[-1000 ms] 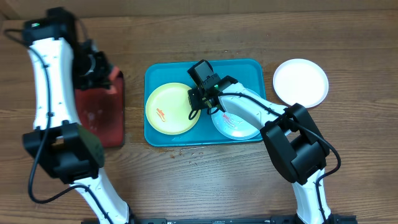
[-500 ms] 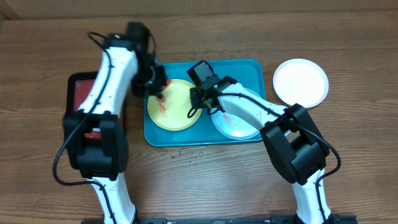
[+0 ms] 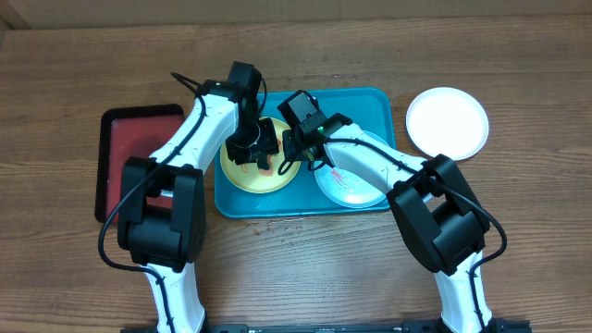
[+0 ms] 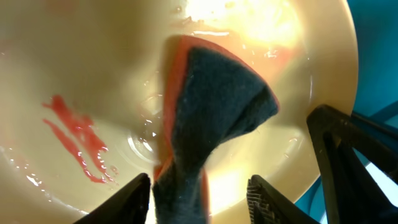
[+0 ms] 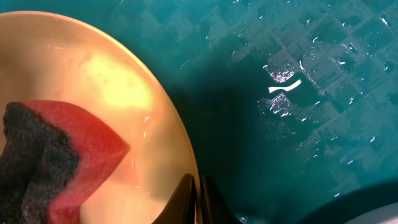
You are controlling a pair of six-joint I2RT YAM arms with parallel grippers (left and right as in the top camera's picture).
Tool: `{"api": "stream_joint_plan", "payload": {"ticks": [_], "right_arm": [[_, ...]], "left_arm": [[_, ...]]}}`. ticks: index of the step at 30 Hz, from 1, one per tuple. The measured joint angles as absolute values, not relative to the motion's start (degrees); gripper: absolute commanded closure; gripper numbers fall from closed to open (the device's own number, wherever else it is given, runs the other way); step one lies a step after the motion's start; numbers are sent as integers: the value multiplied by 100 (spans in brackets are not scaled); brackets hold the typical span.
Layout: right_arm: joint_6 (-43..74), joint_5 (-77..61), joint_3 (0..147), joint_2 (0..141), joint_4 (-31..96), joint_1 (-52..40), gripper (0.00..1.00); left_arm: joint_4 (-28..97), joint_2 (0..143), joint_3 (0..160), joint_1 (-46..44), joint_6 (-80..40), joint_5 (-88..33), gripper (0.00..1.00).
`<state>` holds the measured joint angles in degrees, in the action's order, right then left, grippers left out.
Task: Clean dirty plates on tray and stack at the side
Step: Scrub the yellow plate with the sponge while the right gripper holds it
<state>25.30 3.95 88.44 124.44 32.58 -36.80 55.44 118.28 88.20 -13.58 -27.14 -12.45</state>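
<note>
Three round plastic plates show from overhead: a yellow plate (image 3: 242,180) and a mint plate (image 3: 351,185) lie side by side in the teal tray (image 3: 370,106), and a white plate (image 3: 447,122) sits on the wooden table (image 3: 518,231) just right of the tray. A red tray (image 3: 139,166) with a black rim lies well to the left. Both arms meet over the yellow plate — the left gripper (image 3: 257,148) above its middle, the right gripper (image 3: 298,155) at its right edge.

From the left wrist, the yellow plate's glossy face is wet, with thin red smears (image 4: 74,140) on one side. A sponge (image 4: 214,106) — a dark grey scouring pad over orange foam — stands bent on the plate between the left fingers. These jaws are spread: the sponge's lower end touches one finger, and a gap shows between it and the other. The black right gripper sits at the plate's rim.

From the right wrist, the right claw's tips are pressed together, pinching the yellow plate's thin curved rim. The sponge's red foam and coarse dark pad lie on the plate. Beyond the rim, the tray's floor has a fine chequered texture with wet glints.
</note>
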Motion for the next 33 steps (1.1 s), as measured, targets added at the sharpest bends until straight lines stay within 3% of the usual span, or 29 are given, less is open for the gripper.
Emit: {"api": "stream_joint_plan", "payload": {"ticks": [13,18,26,33], "right_arm": [[2550,434,8844,12444,3258,-3677,94],[2547,460,8844,12444,3260,-3680,94],[2547,475,8844,12444,3262,-3680,94],[2550,489,8844,12444,3260,-3677,94]], "left_arm": [[5481,11828,8823,-1048,-2698,-1225,52],[5354,11828,8823,-1092,-2681,-1225,60],[5245,11828,8823,-1280,-2661,-1240,57],[5164,11828,8823,-1304,-2504,-1223,67]]}}
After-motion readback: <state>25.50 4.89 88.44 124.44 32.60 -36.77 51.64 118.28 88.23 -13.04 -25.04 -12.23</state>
